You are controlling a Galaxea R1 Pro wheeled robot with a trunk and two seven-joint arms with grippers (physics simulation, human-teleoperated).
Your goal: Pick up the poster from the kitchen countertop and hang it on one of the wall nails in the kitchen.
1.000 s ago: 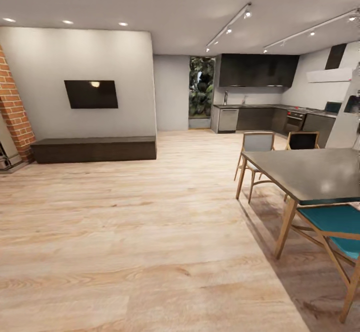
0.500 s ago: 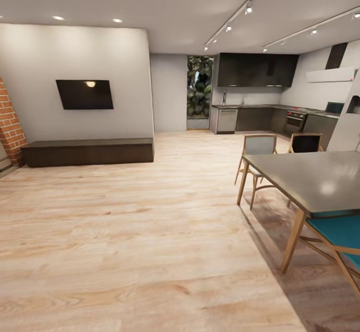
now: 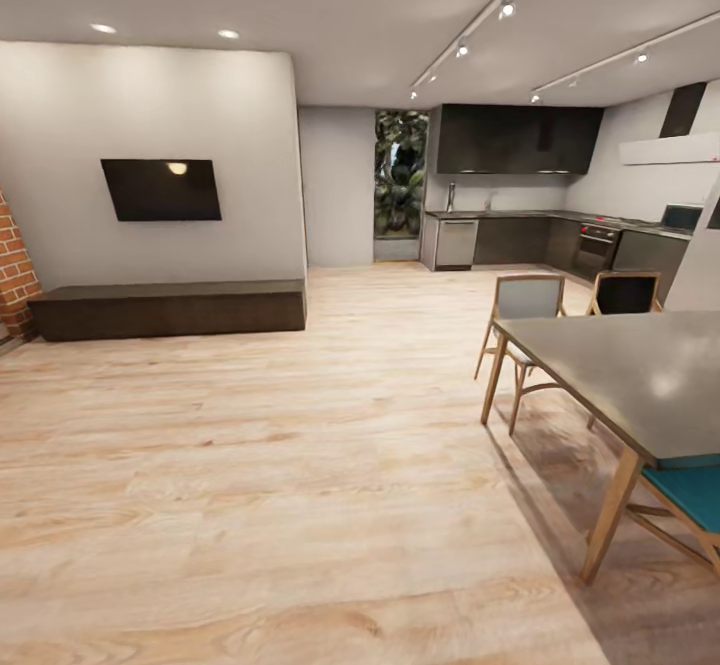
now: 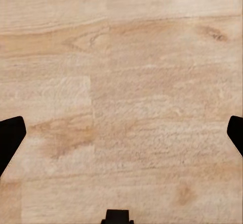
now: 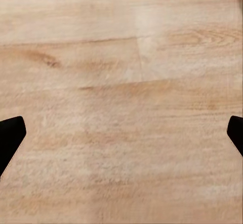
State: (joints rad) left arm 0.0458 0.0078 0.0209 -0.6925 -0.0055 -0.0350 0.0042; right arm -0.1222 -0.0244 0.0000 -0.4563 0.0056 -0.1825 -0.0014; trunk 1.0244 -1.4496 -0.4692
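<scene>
Motion of the base explains the change: across the last second the whole head view has slid, so the TV [image 3: 161, 189] and the low bench [image 3: 168, 309] sit more to the left, the brick wall [image 3: 12, 280] is almost out of the picture, and the dining table [image 3: 640, 370] with its teal chair [image 3: 690, 493] has moved lower and to the right. The room's things did not move; the camera did, turning and rolling toward the kitchen.

The countertop [image 3: 520, 214] is far off at the back, under dark cabinets [image 3: 515, 140]. The poster is too small or hidden to make out there, and no nail can be seen on the pale walls.

Both wrist views look down at the wooden floor [image 3: 300, 465]. The left gripper [image 4: 121, 133] has its fingertips spread wide with nothing between them, and the right gripper [image 5: 121, 133] is the same, empty and spread.

I judge the task is at its beginning, in the approach. The open floor left of the table looks like the free way to the kitchen.
</scene>
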